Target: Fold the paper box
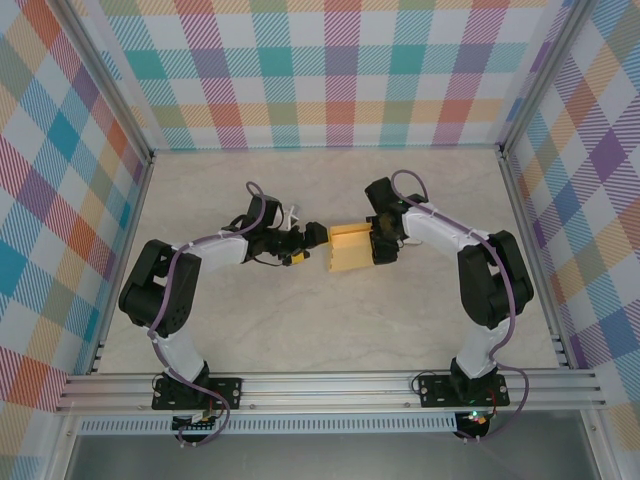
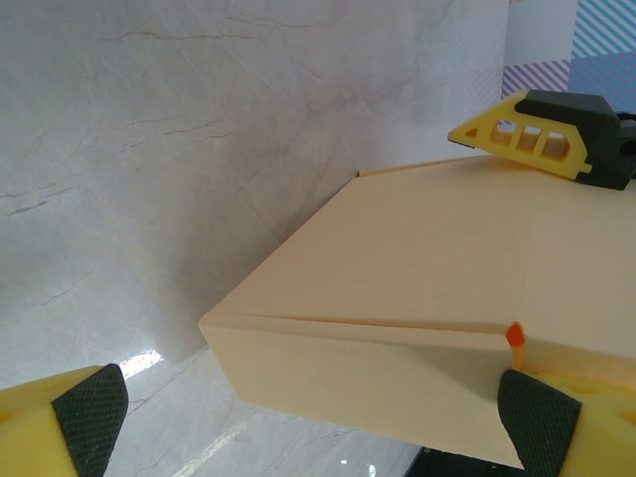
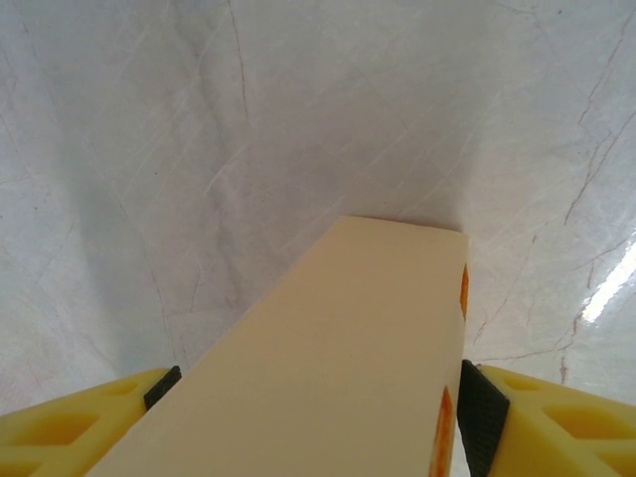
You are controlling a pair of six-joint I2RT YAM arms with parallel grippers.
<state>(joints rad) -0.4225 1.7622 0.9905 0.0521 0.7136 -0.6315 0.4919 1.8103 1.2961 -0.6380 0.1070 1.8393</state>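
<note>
With the right pincer [image 1: 377, 247] clamping the box [image 1: 345, 250] and the left pincer [image 1: 308, 243] wide open, empty, a careless nudge could buckle it.

The two arms meet in the middle of the table [image 1: 330, 180], and the paper box [image 1: 347, 248] sits there between them, so nothing can pass straight across. The box fills the gap between the fingers of the right gripper [image 1: 376, 246], with no room left at either side. The left gripper [image 1: 310, 243] is spread wide around one corner of the box, and there is bare table next to one of its fingers [image 2: 89, 407]. Behind the arms the table is bare up to the back wall [image 1: 330, 80]. In front it is bare down to the metal rail [image 1: 330, 385]. The side walls [image 1: 60, 200] close it in left and right
</note>
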